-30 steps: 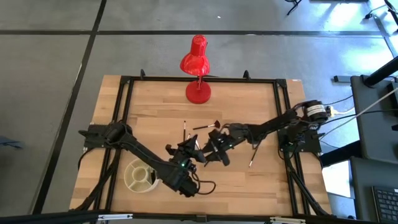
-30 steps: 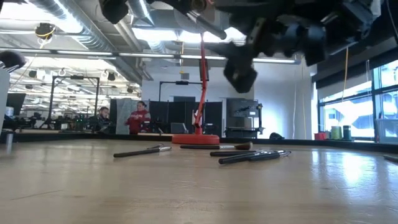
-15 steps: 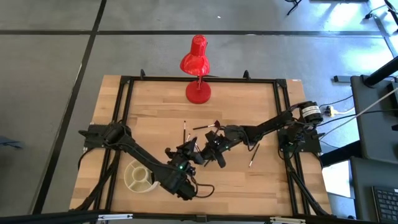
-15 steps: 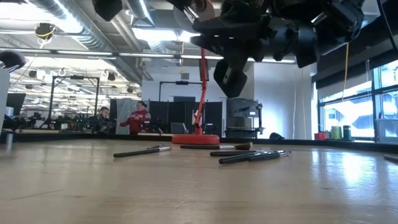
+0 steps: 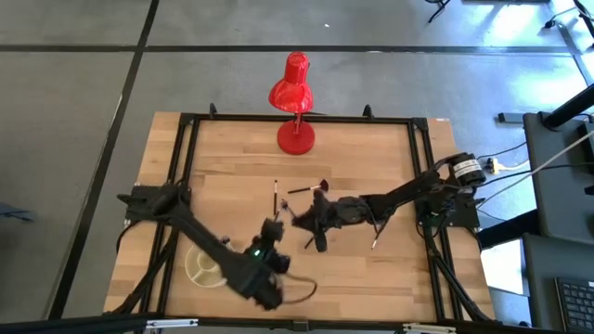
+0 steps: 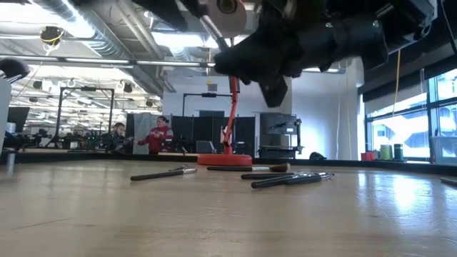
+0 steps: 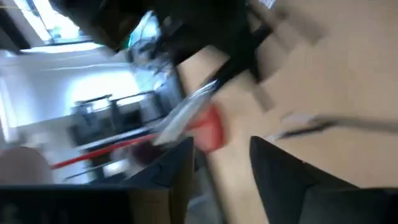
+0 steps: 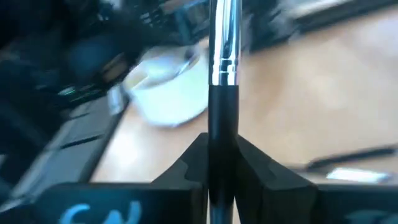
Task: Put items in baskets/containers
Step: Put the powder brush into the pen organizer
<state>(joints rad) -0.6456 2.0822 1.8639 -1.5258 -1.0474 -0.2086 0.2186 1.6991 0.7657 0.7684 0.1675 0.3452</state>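
Pale wooden desk [image 5: 371, 278]: right hand [image 8: 221, 163] clamps a brush [image 8: 222, 81] by one end; it could tip short of the dish [image 5: 201, 267]. Left hand [image 7: 221, 165] gapes empty.

Overhead looks straight down, low camera level across the table; both share the red lamp [image 5: 295, 93].

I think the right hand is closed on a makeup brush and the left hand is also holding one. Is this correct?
Not quite. The right hand is closed on a makeup brush, as the right wrist view shows. The left hand, however, is open and holds nothing: the left wrist view shows only bare space between its fingers.
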